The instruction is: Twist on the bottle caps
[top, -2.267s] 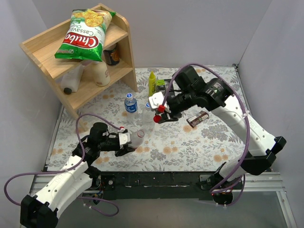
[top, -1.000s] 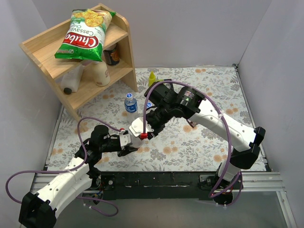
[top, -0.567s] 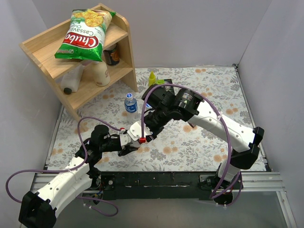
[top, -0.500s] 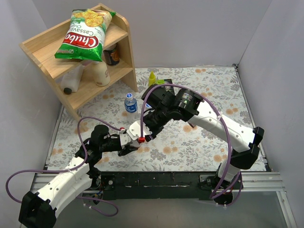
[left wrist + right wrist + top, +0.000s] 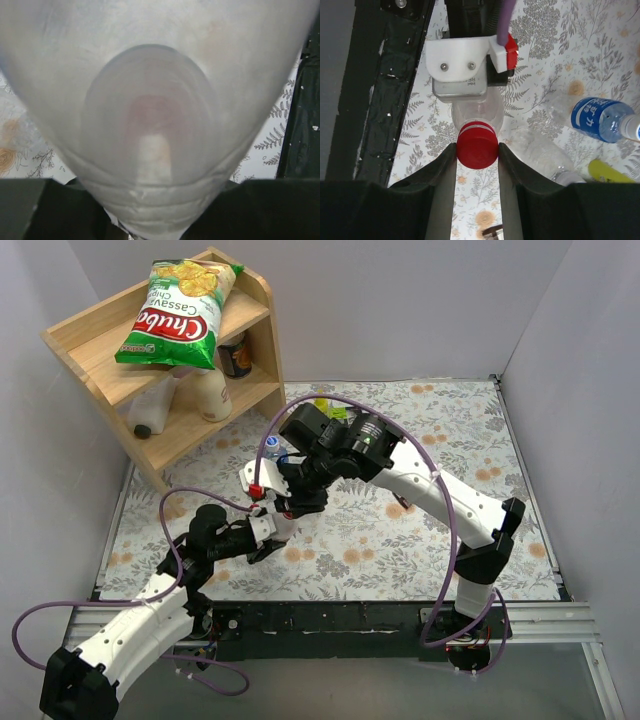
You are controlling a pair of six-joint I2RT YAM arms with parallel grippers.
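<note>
My left gripper (image 5: 264, 536) is shut on a clear bottle (image 5: 150, 125) that fills the left wrist view, with only the dark fingers (image 5: 30, 210) showing at the bottom corners. In the right wrist view my right gripper (image 5: 476, 150) is shut on a red cap (image 5: 476, 147), which sits on the neck of that bottle (image 5: 476, 114). In the top view the right gripper (image 5: 272, 502) hangs right over the left one and hides the cap. A blue-labelled bottle (image 5: 597, 117) and another clear bottle (image 5: 545, 150) lie or stand nearby. The two blue caps are not visible on their own.
A yellow squeeze bottle (image 5: 320, 403) stands behind the right arm. A wooden shelf (image 5: 100, 345) at the back left holds a chips bag (image 5: 180, 310), cream-white bottles (image 5: 208, 392) and a dark can (image 5: 237, 355). The black front rail (image 5: 330, 620) runs along the near edge.
My right gripper has swung left and toward me with the red cap, which now sits on the neck of the bottle in my left gripper. The left arm has barely moved.
</note>
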